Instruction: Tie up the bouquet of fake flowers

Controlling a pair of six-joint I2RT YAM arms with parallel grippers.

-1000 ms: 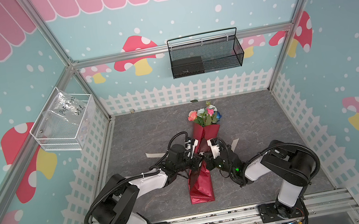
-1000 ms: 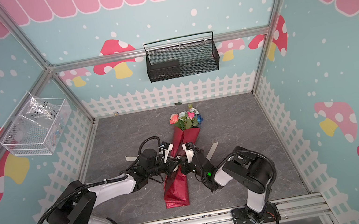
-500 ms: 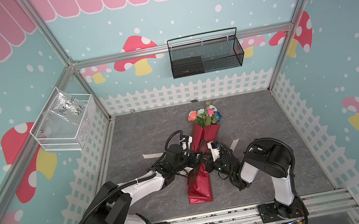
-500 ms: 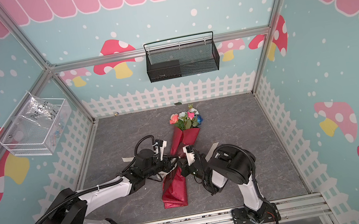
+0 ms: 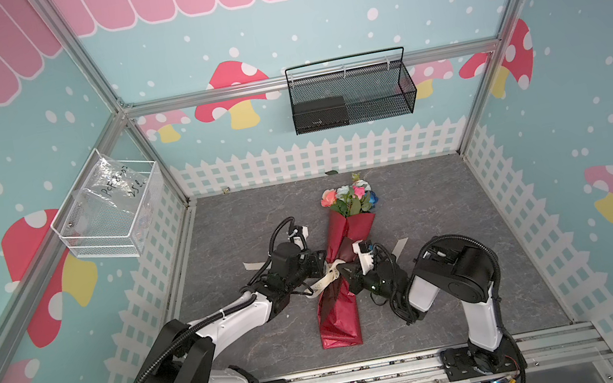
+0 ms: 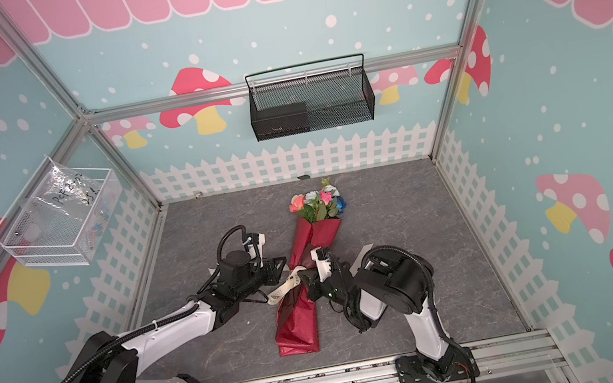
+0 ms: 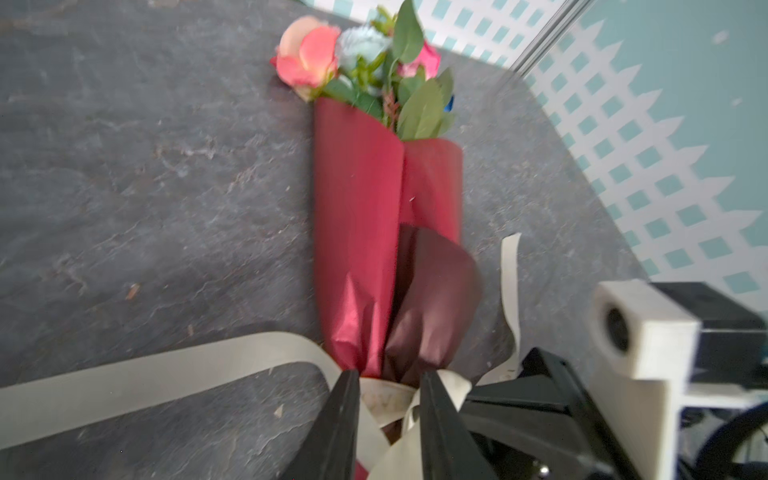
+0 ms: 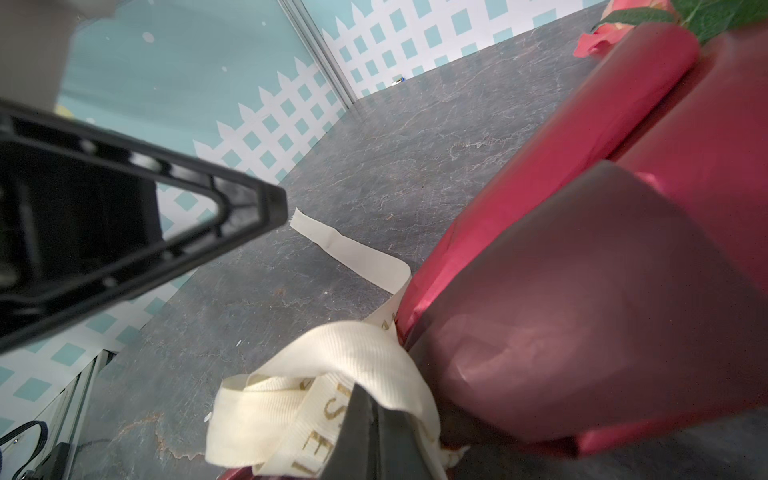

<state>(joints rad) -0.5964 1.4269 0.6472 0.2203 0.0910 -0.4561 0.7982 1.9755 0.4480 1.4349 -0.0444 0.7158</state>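
Bouquet (image 5: 340, 317) lying on the table (image 5: 462, 225), flower heads toward the rear, with a ribbon (image 5: 326, 280) around its middle; left gripper (image 5: 324, 263) just left and right gripper (image 5: 346, 273) just right of it, both at the ribbon; rear basket (image 5: 377, 98) on the wall behind it, side basket (image 5: 102, 240) on the wall well to its left.

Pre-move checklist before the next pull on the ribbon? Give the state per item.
1. Wrap position: the ribbon crosses the bouquet at its narrow waist. ok
2. Approach: the left gripper has its jaws apart, and the lettered band shows between them. ok
3. Hold: the right gripper is shut at the ribbon bunch. Whether a strand is pinched: cannot tell
4. Knot cinched: the loops sit slack on top of the bouquet. not ok
5. Ends: both ribbon ends lie free on the table. ok
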